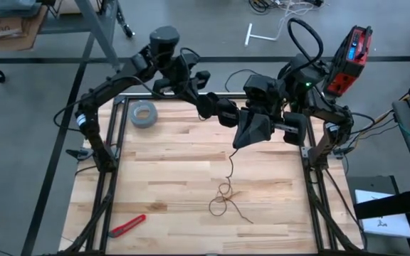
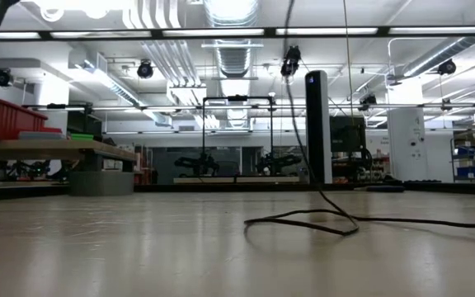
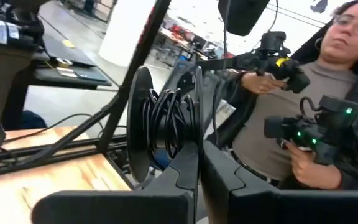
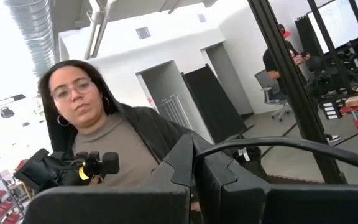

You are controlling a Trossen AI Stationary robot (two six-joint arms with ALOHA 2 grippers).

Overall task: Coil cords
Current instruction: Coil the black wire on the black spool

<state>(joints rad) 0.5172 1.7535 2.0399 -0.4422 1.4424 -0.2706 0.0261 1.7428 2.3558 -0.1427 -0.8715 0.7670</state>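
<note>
- Here, the loose cord (image 1: 224,195) lies looped on the table (image 1: 162,185) below both grippers, its strand rising to them.
- The left gripper (image 3: 199,163) is clamped on the reel (image 3: 166,121), held upright.
- The right gripper (image 4: 197,163) is pinched shut around the cord's strand, just beside the reel.

Counted: one thin black cord (image 1: 228,186), one reel (image 3: 165,127), one grey tape roll (image 1: 144,113), one red cutter (image 1: 127,225), two arms.
</note>
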